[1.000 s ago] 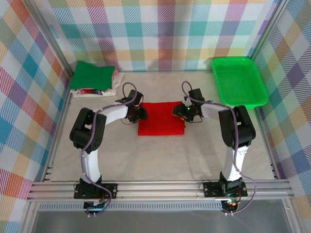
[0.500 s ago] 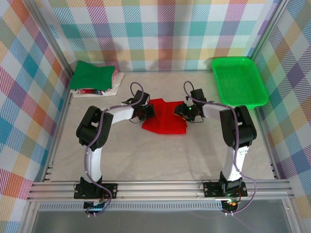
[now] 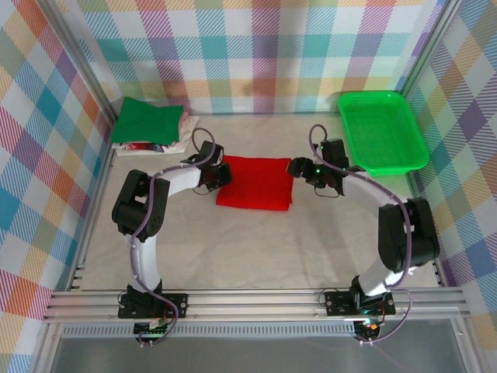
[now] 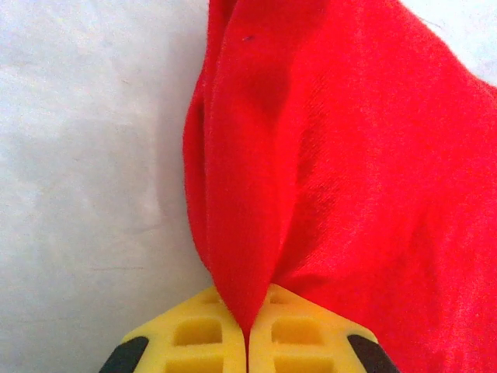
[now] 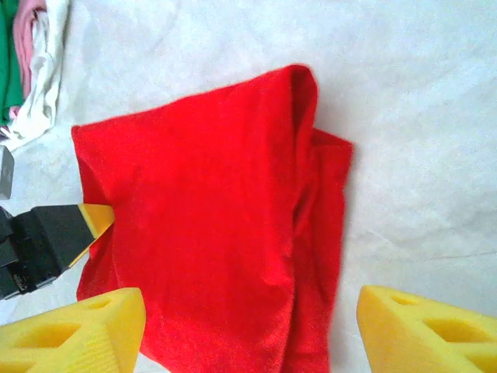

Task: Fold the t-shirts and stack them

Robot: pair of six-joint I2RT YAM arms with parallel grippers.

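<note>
Right now the left claw (image 4: 246,336) is clamped tight on the red t-shirt (image 4: 349,155), with a pinch of the cloth squeezed between its two yellow fingers (image 4: 194,334). The cloth comes up from that pinch in a fold. The rest of the shirt spreads out past the claw and lies on the pale table (image 4: 78,155). Across the shirt from it, the right claw (image 5: 248,326) has its fingers spread wide with nothing held, and it sits just beside the shirt's other edge. Away behind the left claw, in the far corner, a dark green t-shirt (image 3: 146,120) lies on top of whitish and pink ones (image 3: 177,138). Just behind the right claw sits a bright green basket (image 3: 380,128).
</note>
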